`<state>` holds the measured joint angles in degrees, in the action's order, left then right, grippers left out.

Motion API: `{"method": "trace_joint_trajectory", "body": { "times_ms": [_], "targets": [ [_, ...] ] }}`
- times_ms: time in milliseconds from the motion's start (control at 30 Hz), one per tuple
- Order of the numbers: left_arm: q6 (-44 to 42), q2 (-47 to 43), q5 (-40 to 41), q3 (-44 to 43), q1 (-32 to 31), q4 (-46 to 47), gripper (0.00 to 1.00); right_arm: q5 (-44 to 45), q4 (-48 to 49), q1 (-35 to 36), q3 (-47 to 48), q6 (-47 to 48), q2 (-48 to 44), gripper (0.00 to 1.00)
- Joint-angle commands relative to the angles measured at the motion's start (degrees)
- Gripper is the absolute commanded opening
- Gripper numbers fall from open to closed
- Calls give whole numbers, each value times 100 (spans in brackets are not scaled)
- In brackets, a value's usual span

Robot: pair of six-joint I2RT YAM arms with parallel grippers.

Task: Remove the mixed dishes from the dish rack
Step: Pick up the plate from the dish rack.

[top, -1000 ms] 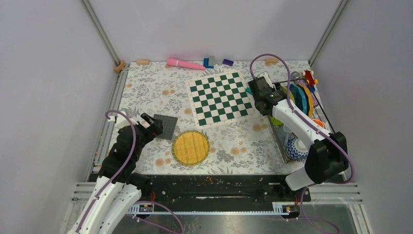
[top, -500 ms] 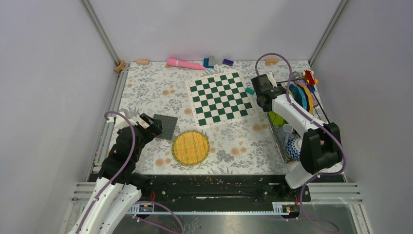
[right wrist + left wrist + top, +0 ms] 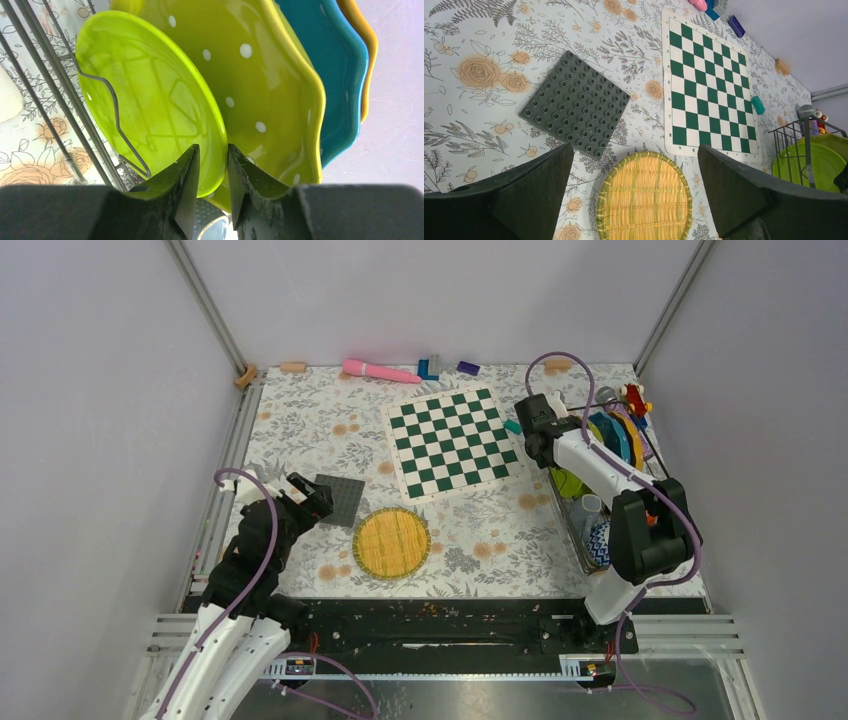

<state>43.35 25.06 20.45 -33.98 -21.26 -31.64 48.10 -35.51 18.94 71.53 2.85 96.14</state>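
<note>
The dish rack (image 3: 566,520) stands at the table's right edge; its dark wires (image 3: 50,90) show in the right wrist view. Upright in it are a lime-green plate (image 3: 150,100), a yellow-green white-dotted scalloped plate (image 3: 265,75), a teal plate (image 3: 330,65) and an orange one (image 3: 366,50). My right gripper (image 3: 212,150) reaches into the rack from its left side, closing around the lime-green plate's rim, one finger on each side. A patterned bowl (image 3: 598,545) lies at the rack's near end. My left gripper (image 3: 635,150) hangs open and empty over the table's left side.
A green-and-white chessboard (image 3: 455,440) lies at centre back, a grey studded baseplate (image 3: 342,498) and a round woven yellow mat (image 3: 392,542) near the left arm. A pink tube (image 3: 380,370) and small blocks line the back edge; a red toy (image 3: 635,395) sits behind the rack.
The right gripper has moved back and down into the rack and is closing from wide open around the lime-green plate's rim. The left arm has not moved.
</note>
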Motion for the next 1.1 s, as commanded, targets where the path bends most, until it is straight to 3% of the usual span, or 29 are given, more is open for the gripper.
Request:
{"method": "trace_joint_trajectory", "body": {
  "times_ms": [0,333,633,1067],
  "targets": [
    [-29,-57,150,40,34,158,99,235,-10,-55,247,-126,119,30],
    [-37,-62,126,36,34,160,99,258,-253,-70,400,-170,-42,0],
    [-29,-62,148,45,38,158,99,699,85,-70,274,125,-577,0],
    [-26,37,76,45,34,184,99,-95,917,-48,-239,533,-2111,0]
  ]
}}
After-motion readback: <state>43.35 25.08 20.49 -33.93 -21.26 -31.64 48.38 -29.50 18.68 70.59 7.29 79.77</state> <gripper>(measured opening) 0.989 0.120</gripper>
